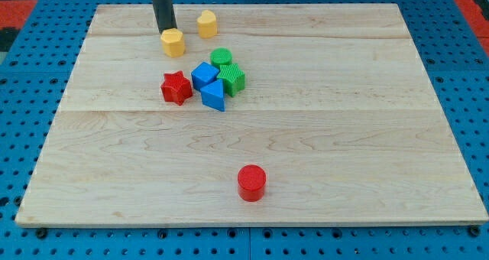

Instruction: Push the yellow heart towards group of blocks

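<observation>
One yellow heart [206,23] slightly apart at the view's right of my tip [166,31], a jawless tool, nothing held.

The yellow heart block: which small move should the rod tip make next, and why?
Probably a short move toward the view's top-right, to get behind the heart. My tip touches the yellow hexagon block on its upper-left side, and the group around the blue cube and red star block lies just below.
</observation>
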Robot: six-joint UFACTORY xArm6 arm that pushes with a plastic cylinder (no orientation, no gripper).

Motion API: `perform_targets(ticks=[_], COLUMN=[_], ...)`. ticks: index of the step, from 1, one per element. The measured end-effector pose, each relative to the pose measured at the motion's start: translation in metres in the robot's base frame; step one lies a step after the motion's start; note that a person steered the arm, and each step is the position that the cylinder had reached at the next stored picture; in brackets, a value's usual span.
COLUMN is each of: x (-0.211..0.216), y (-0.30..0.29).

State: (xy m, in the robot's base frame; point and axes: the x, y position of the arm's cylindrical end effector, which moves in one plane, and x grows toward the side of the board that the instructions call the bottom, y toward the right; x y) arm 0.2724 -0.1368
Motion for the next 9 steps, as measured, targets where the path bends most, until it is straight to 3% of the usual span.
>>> perform_targets(ticks=[2, 3, 5, 6, 7, 8, 9], x=[0.052, 0.055, -0.045, -0.077, -0.080, -0.070, -0.038], y=[0.013, 0.027, 0.047, 0.026, 0.049, 0.115, 0.044])
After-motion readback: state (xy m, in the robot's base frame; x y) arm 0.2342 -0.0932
